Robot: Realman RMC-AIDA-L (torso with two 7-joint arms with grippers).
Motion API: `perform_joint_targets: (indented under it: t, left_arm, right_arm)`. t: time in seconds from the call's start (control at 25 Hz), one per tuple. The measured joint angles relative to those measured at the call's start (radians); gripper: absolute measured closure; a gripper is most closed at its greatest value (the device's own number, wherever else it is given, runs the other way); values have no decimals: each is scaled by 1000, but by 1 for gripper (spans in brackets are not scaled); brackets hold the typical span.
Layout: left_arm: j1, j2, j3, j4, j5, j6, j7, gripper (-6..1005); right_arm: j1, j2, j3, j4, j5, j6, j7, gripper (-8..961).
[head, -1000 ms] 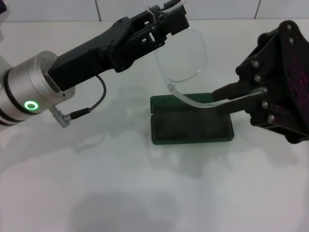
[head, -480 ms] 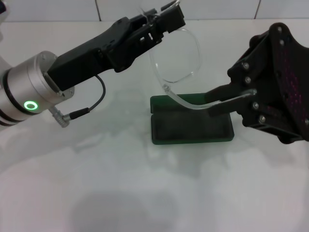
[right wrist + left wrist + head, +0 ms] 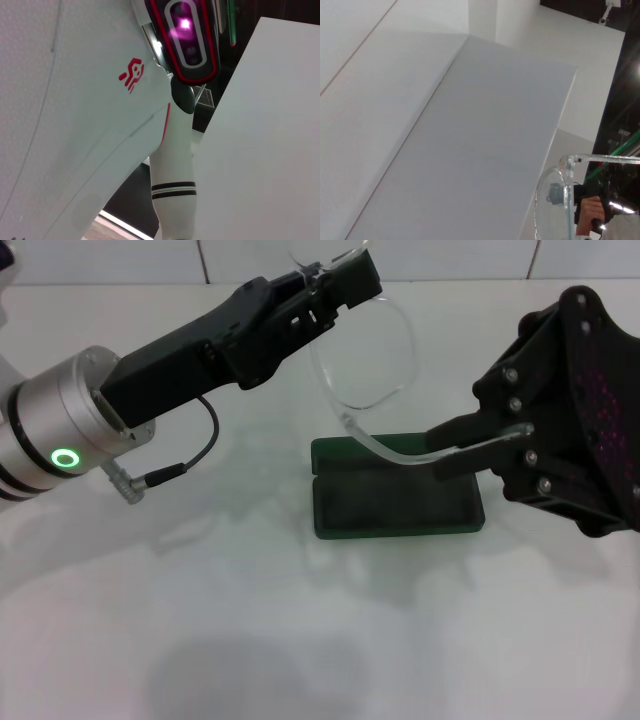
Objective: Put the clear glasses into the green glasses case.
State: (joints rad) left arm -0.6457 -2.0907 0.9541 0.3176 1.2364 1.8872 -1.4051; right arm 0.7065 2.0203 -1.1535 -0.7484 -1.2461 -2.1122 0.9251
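Note:
The clear glasses [image 3: 365,355] hang in the air between my two arms, above the green glasses case [image 3: 396,499], which lies open on the white table. My left gripper [image 3: 335,280] is shut on the upper part of the frame near the far temple. My right gripper [image 3: 450,448] is shut on the end of the near temple arm, just over the case's right half. In the left wrist view a corner of the clear glasses [image 3: 566,190] shows; the case is out of that view. The right wrist view shows neither.
The white table [image 3: 250,620] spreads around the case, with a tiled wall at the back. A black cable [image 3: 190,455] loops from my left wrist. The robot's white body [image 3: 100,125] fills the right wrist view.
Over the last second my right gripper moved left with the temple arm, and the glasses shifted left and slightly up. Since half a second ago almost nothing has moved.

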Motion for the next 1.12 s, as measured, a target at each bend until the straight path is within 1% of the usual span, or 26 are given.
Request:
perform_joint_targets:
  t: [0.36, 0.92, 1.12]
  left_arm:
    - [0, 0, 1, 0, -7, 0, -22, 864]
    - [1, 0, 2, 0, -6, 0, -18, 873]
    - [2, 0, 1, 0, -5, 0, -18, 874]
  right_arm:
    - [-4, 0, 0, 0, 2, 0, 0, 844]
    - [-11, 0, 6, 1, 6, 0, -2, 837]
    - [-13, 0, 9, 29, 28, 3, 2, 835]
